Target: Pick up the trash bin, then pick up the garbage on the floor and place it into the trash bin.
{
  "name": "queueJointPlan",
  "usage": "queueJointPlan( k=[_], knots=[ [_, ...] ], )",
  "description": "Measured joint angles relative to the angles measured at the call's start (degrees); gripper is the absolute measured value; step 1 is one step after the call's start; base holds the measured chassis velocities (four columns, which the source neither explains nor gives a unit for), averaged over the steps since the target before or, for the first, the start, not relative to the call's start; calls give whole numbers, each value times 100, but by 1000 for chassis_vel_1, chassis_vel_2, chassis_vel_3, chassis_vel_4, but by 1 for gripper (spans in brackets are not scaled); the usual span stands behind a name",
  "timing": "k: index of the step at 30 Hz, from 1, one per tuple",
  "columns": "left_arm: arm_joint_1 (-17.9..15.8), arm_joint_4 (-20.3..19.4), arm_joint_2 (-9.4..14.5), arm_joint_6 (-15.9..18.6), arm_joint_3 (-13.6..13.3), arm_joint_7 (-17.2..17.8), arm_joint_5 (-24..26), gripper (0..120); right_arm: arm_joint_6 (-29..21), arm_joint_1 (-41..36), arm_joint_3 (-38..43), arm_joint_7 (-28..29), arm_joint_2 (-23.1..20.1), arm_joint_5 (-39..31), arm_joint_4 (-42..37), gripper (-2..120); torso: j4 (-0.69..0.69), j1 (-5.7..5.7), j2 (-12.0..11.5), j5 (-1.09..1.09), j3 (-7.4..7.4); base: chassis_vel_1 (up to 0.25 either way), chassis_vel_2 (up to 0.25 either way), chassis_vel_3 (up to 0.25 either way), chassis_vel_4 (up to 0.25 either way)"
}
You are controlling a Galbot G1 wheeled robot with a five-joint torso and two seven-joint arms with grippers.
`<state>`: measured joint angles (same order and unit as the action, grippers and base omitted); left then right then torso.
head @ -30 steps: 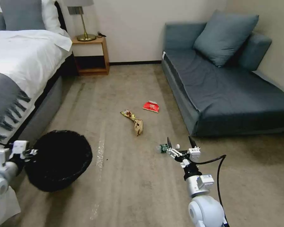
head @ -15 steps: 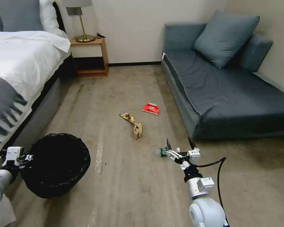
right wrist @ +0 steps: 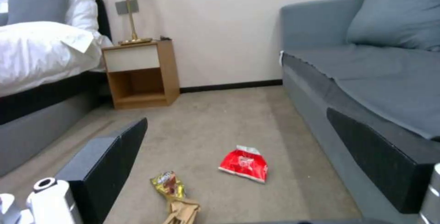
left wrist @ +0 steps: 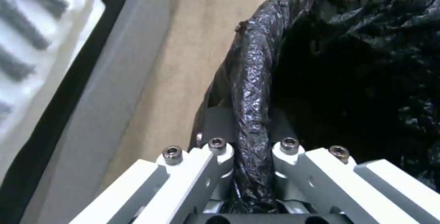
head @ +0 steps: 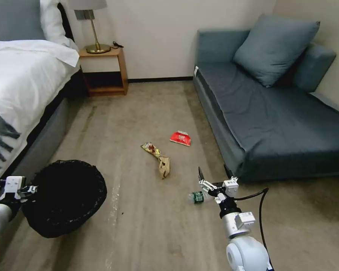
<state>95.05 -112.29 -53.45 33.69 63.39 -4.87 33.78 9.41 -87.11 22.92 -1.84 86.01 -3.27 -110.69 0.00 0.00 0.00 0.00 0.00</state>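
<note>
Trash bin (head: 64, 197) already lifted, black liner rim clamped in the left tool (left wrist: 250, 155) beside the bed (head: 22, 86). Right tool (head: 211, 180) spread wide above the bottle (head: 197, 196) on the carpet. Still left on the floor: bottle, brown paper wrapper (head: 164, 166), gold-red snack wrapper (head: 151, 148), red-white packet (head: 180, 138). Nothing seen inside the bin.

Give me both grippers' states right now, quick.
Left gripper: shut on the trash bin, clamping its bag-lined rim.
Right gripper: open, holding nothing, above the bottle on the floor.
</note>
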Motion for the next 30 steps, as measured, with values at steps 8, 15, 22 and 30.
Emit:
queueJointPlan(
  k=[8, 15, 22, 30],
  knots=[
    [-14, 6, -45, 3, -29, -14, -37, 6, 2, -23, -21, -31, -35, 30, 25, 100, 0, 0, 0, 0, 0, -137, 151, 146, -156],
    [-21, -26, -117, 4, 13, -79, -144, 6, -8, -51, -55, -231, -150, 154, 116, 100, -1, 0, 0, 0, 0, -145, 150, 143, -138],
    [55, -109, -255, 1, 35, -158, -379, 6, -10, -82, 50, -1311, -888, 859, 582, 100, -1, 1, 0, 1, 1, -25, 32, 27, -39],
    [186, -161, -427, -31, 58, -255, -580, 6, -157, 671, -163, -2862, -2487, 1591, 1743, 100, 0, 0, 0, 1, 0, 0, 0, 0, 0]
  ],
)
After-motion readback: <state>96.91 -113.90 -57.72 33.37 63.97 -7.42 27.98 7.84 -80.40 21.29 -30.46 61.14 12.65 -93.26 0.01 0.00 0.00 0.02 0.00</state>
